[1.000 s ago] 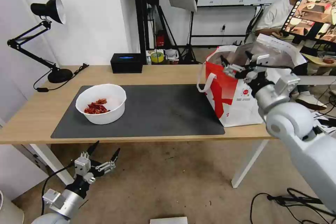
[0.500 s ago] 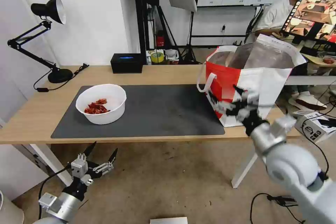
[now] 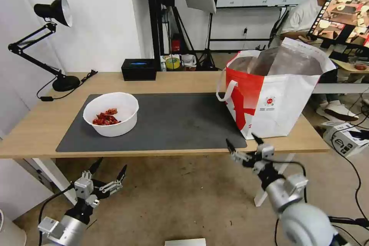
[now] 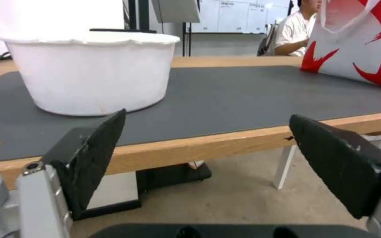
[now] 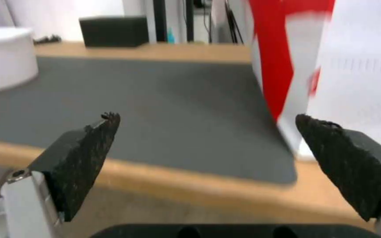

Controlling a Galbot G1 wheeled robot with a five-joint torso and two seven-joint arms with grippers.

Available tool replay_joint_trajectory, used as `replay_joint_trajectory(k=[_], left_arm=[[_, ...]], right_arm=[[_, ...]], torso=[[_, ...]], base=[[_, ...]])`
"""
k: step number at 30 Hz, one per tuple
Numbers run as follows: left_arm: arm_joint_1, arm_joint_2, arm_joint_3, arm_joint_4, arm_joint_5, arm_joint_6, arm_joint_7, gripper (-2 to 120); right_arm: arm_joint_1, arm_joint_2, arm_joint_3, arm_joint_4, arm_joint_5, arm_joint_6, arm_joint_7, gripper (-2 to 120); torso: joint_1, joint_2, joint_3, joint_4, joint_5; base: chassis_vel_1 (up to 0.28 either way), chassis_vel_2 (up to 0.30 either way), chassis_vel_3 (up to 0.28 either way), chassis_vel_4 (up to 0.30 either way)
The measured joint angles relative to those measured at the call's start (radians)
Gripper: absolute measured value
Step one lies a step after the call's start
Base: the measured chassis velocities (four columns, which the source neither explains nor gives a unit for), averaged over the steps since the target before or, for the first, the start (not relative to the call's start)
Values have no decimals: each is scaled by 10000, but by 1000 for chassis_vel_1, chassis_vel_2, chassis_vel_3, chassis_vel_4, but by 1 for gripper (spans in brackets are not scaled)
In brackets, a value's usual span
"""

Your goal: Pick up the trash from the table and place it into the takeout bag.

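Right end effector (image 3: 242, 149) dropped from takeout bag (image 3: 276, 100) mouth to just in front of counter (image 3: 177, 80) edge, fingers spread, empty. Deposit judged done; bowl (image 3: 111, 113) remains. Left end effector (image 3: 108, 169) spread, empty.

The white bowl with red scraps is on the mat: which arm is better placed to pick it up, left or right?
Probably the left. The left gripper hangs open in front of the table edge, in line with the white bowl. The right gripper, also open, sits at the front edge near the takeout bag, farther from the bowl.
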Motion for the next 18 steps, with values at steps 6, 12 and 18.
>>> replay_joint_trajectory(k=[6,12,18], left_arm=[[26,-26,-11,-7,7,-29,10,100],[33,-44,-23,10,42,-31,16,100],[37,-99,-25,18,76,-31,17,100]], right_arm=[[-53,109,-270,-322,-161,223,111,100],[81,194,-631,-624,-521,251,414,100],[271,190,-843,-799,-572,251,487,100]], torso=[[0,0,0,1,-1],[0,0,0,1,0],[0,0,1,1,0]], base=[[0,0,0,0],[0,0,0,0],[0,0,0,0]])
